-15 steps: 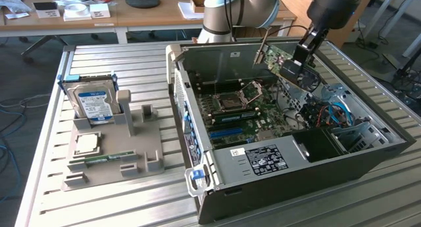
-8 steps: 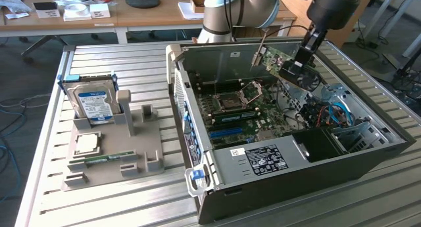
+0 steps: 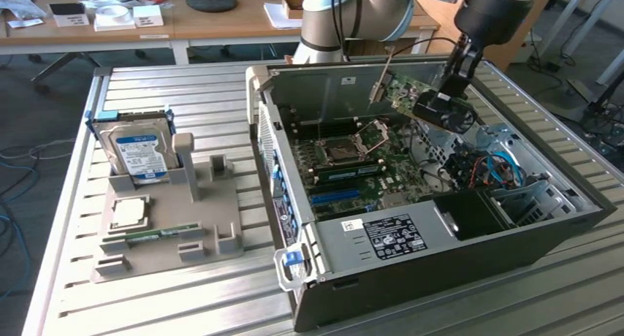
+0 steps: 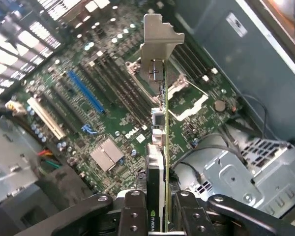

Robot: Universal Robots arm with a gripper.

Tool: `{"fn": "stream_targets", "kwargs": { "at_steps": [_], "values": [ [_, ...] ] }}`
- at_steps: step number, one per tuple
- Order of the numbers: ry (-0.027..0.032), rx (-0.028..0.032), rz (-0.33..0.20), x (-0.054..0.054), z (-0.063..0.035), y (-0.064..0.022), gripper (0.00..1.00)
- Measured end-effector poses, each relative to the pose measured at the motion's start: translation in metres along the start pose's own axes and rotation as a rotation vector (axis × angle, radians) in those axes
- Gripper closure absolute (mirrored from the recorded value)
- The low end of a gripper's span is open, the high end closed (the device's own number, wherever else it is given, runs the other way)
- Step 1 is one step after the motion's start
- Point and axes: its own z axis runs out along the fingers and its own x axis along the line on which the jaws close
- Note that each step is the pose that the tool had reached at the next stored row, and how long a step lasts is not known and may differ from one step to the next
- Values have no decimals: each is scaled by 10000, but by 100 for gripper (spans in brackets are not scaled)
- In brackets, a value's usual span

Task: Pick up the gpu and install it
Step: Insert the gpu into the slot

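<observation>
Wrist view shows end effector [image 4: 158, 202] clamping the NVIDIA-marked gpu [image 4: 155, 162].

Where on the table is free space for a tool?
Bare table slats lie beyond the grey holder and on its near side. The computer case is crowded; the gripper holds the gpu over it.

My work surface is a slatted metal table [image 3: 166, 88]. Two items sit directly on it: a grey moulded parts holder [image 3: 171, 197] toward the exterior view's left, and, just beside it on the right, a black computer case [image 3: 507, 245] lying on its side, open face up.
</observation>
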Motion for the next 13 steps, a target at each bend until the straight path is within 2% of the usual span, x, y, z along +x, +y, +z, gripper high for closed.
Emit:
{"fn": "stream_targets", "kwargs": {
  "at_steps": [13],
  "values": [
    [170,-49,-2359,0,20,-2,73]
  ]
}}
